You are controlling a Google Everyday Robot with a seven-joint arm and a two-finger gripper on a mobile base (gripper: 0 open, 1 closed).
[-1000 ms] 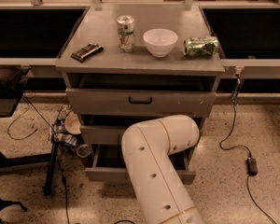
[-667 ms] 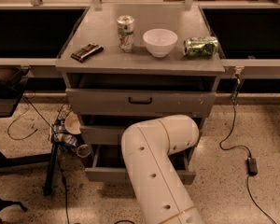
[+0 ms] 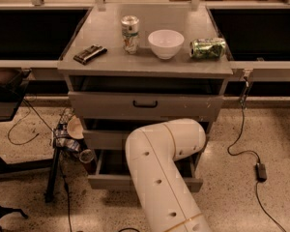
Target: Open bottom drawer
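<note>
Camera view puts the bottom drawer (image 3: 106, 181) lowest in the cabinet, near the floor, standing out past the two drawers above it, with its plain grey inside showing at the left end. You cannot see its handle: the white arm (image 3: 162, 178) lies across the middle of its front and blocks most of it. The gripper is hidden behind that arm, toward the drawers, so you cannot tell whether it is wide, narrow or holding anything. Above, the middle drawer (image 3: 102, 139) sits slightly out, and the top drawer (image 3: 101, 105) shows a black handle (image 3: 145, 104). On the cabinet top (image 3: 106, 64) you have an upright can (image 3: 130, 34), a white bowl (image 3: 166, 43), a green can (image 3: 208, 48) on its side and a dark packet (image 3: 90, 53). Clutter (image 3: 67, 137) on a stand sits just beside the drawer's left corner. A cable with its adapter (image 3: 261, 171) lies on the floor to the right.
</note>
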